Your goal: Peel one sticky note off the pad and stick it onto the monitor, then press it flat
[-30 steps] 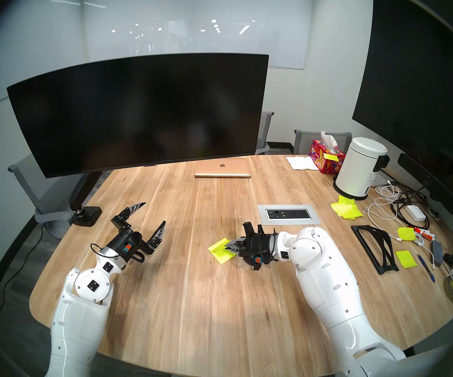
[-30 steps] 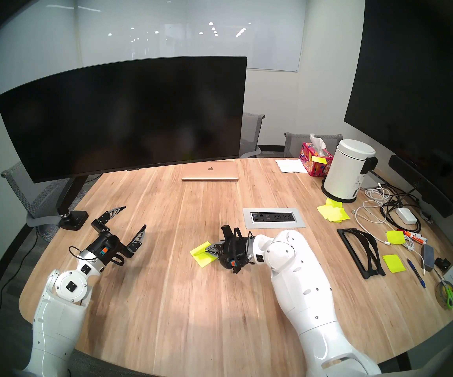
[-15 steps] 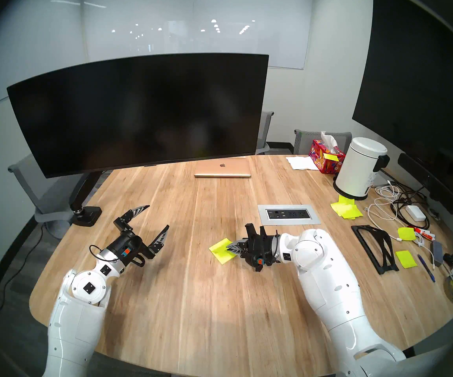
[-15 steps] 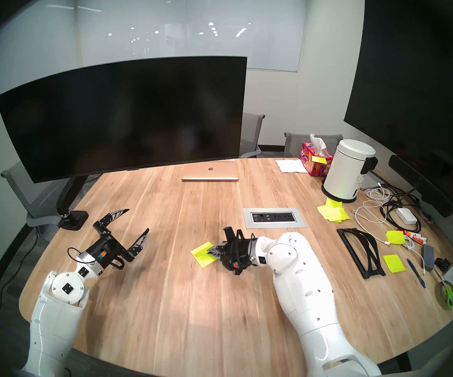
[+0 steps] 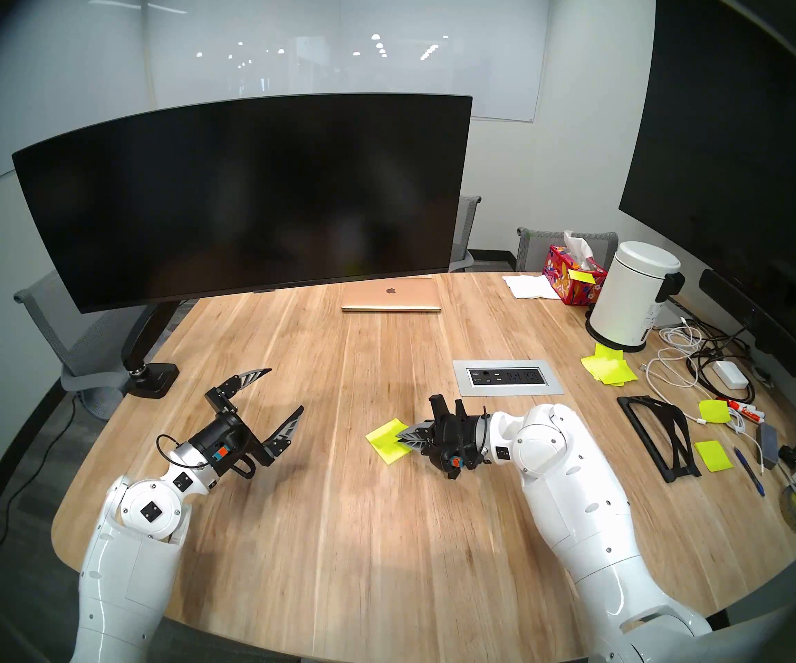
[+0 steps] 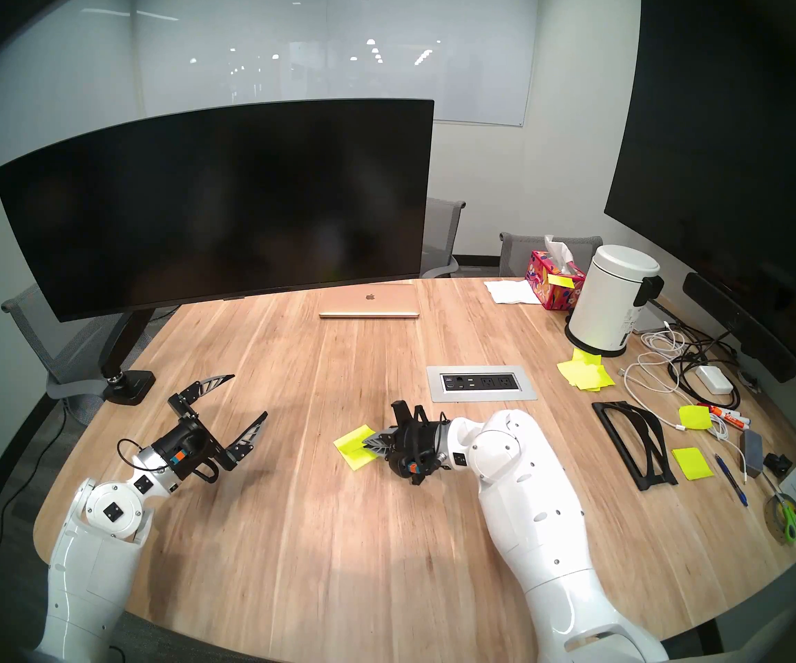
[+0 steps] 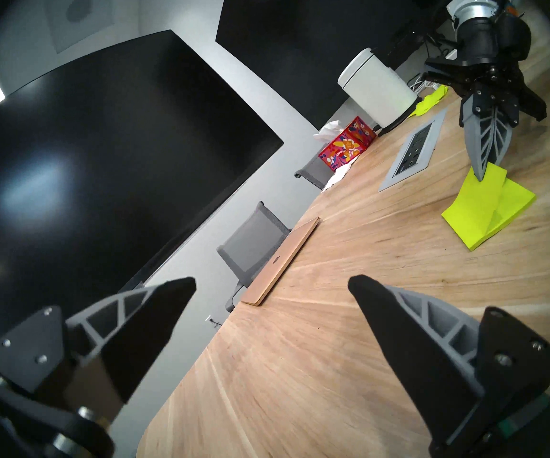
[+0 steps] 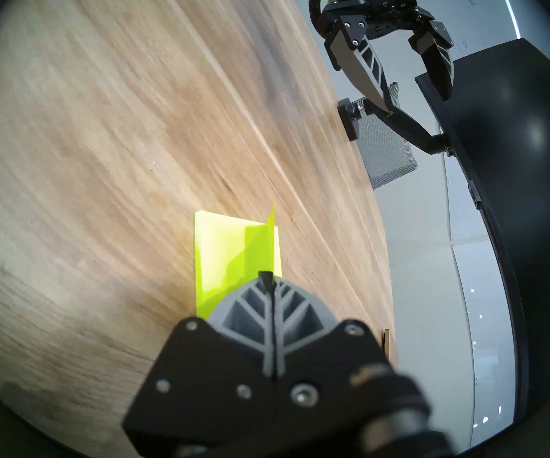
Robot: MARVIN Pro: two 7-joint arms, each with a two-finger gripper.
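The neon yellow-green pad [image 5: 390,451] lies flat on the wooden table, near the middle. My right gripper [image 5: 399,436] is shut on the near edge of the top sticky note [image 7: 468,199], which is lifted and tilted up off the pad [image 7: 515,203] while its far edge still touches the stack. In the right wrist view the sticky note [image 8: 262,249] stands almost edge-on above the pad [image 8: 214,245]. My left gripper [image 5: 286,389] hovers open and empty over the table, well left of the pad. The wide curved black monitor [image 5: 243,193] stands behind on its arm mount.
A shut gold laptop [image 5: 391,296] lies under the monitor's right end. A power outlet panel [image 5: 506,377] is set into the table behind my right wrist. Far right are a heap of yellow notes [image 5: 609,368], a white bin [image 5: 632,296], a tissue box [image 5: 573,274], cables and a black stand [image 5: 659,427].
My left arm has swung right and a little back, its open gripper closer to the pad. The right gripper stays shut on the note and has hardly moved.
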